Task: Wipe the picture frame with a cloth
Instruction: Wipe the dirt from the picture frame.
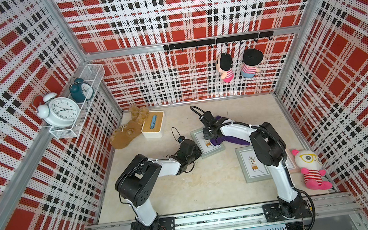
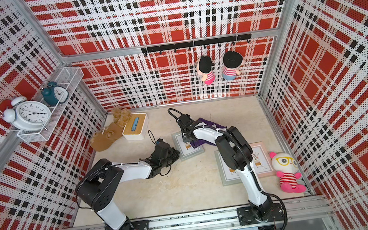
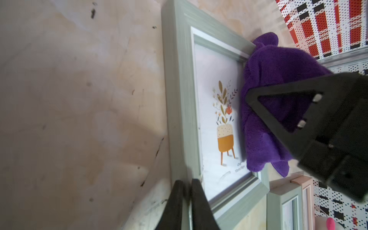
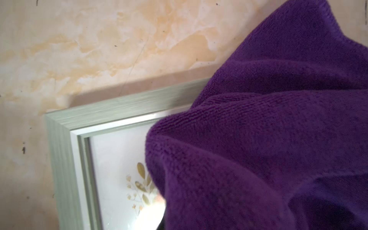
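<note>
A grey-green picture frame point(image 1: 212, 153) point(image 2: 191, 155) with a potted-plant print lies flat mid-table. My left gripper point(image 1: 198, 154) point(image 2: 177, 155) point(image 3: 187, 191) is at its near-left corner. Its jaws are nearly together, opening next to the frame's edge point(image 3: 180, 99). The purple cloth point(image 1: 234, 141) point(image 2: 207, 122) point(image 3: 274, 65) point(image 4: 268, 139) lies bunched over the right part of the glass and trails off onto the table. My right gripper point(image 1: 212, 138) point(image 2: 189, 140) is shut on the cloth and presses it down on the frame point(image 4: 119, 105). One of its fingers point(image 3: 298, 86) shows against the cloth; in the right wrist view the cloth hides the jaws.
Another grey-green frame point(image 1: 250, 164) and a pink one point(image 1: 291, 164) lie under the right arm, beside a white-and-pink plush point(image 1: 311, 169). A white tissue box point(image 1: 153, 124) and a tan-brown plush point(image 1: 125, 134) sit at the back left. A wire shelf with clocks point(image 1: 61, 111) and hanging dolls point(image 1: 225, 67) are on the walls.
</note>
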Controlling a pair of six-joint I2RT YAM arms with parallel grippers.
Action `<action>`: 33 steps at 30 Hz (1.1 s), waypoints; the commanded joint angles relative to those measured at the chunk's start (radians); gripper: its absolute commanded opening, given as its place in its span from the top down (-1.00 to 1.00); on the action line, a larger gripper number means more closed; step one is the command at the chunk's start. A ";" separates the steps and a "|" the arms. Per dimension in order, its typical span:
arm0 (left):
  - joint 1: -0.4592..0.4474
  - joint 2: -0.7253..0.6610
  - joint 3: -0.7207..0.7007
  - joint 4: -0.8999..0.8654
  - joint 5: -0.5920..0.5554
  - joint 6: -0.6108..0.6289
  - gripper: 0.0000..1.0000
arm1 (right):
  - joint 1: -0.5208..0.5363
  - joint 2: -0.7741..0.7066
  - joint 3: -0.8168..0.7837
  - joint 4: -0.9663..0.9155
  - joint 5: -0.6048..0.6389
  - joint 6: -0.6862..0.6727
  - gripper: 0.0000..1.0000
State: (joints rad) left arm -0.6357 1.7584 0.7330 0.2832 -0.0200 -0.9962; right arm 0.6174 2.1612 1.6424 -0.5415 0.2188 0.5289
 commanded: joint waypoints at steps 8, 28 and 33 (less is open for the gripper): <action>-0.001 -0.039 0.146 -0.351 0.054 0.127 0.42 | -0.034 -0.291 -0.200 -0.032 0.012 0.000 1.00; 0.041 0.046 0.158 -0.317 0.077 0.135 0.51 | 0.025 -0.108 -0.316 0.017 -0.364 -0.122 1.00; 0.037 0.053 0.126 -0.303 0.075 0.116 0.58 | 0.049 -0.105 -0.327 0.095 -0.610 -0.146 1.00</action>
State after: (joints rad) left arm -0.5964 1.7836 0.8970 0.0162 0.0593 -0.8719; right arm 0.6289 1.9953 1.3453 -0.4580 -0.1688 0.4152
